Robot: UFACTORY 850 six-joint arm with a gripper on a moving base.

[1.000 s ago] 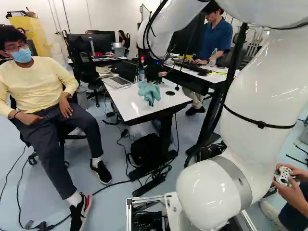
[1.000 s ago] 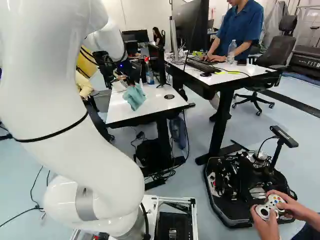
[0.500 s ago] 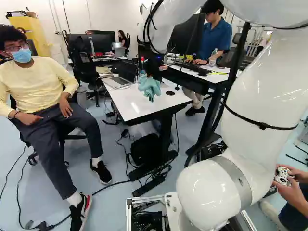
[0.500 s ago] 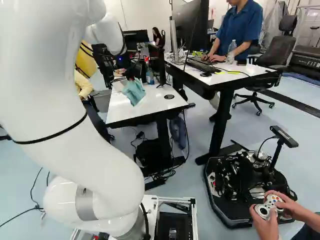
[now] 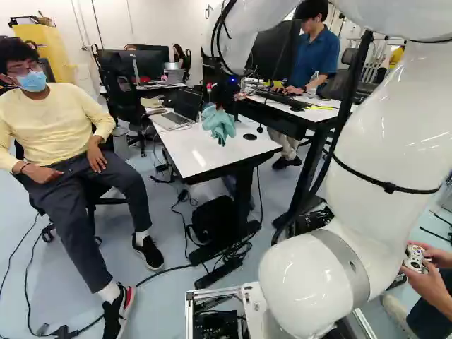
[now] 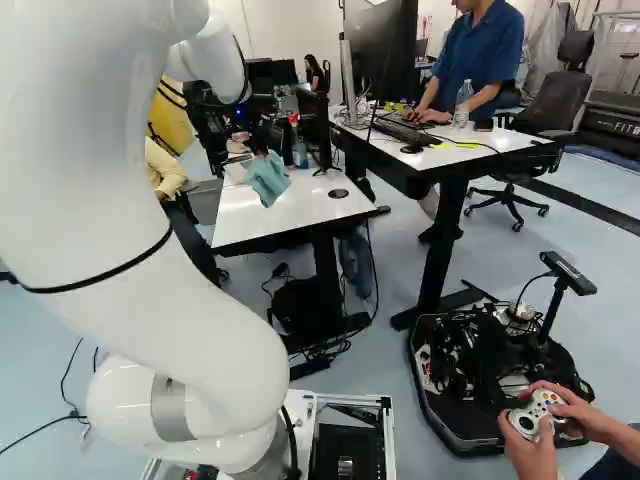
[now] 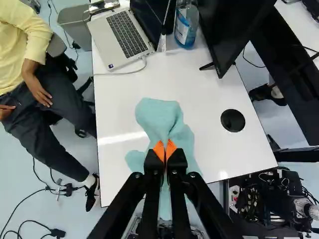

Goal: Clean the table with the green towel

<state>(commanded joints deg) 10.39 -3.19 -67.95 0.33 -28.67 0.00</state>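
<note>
Clock: in the wrist view, twelve is taken as straight ahead of the fingertips; in the base views, as away from the base.
Laptop: a silver laptop (image 7: pixel 119 40) is seen open on the white table (image 7: pixel 209 164) at eleven o'clock, with a pale cable (image 7: pixel 132 71) run from its side.
Monitor: a black monitor (image 7: pixel 232 30) is found at one o'clock, its foot over the tabletop.
Black disc: it (image 7: pixel 233 120) is set in the tabletop at two o'clock.
Second table: a desk (image 6: pixel 500 145) is seen at two o'clock from the white table in the right base view.
Hidden: the bottle is mostly covered by the towel in the left base view; whether the tabletop is touched by the towel cannot be told.
Bottle: a clear bottle (image 7: pixel 186 25) is stood at twelve o'clock, cut off in the wrist view; its fill cannot be told.
Bin: a grey bin (image 7: pixel 74 24) is placed at eleven o'clock, beyond the table edge; its contents cannot be made out.
Low black unit: wires and dark parts are held in it (image 6: pixel 440 425), at four o'clock in the right base view.
Gripper: its fingers (image 5: pixel 223 100) are clamped on the green towel (image 7: pixel 159 117), which is hung from them over the white table.
</note>
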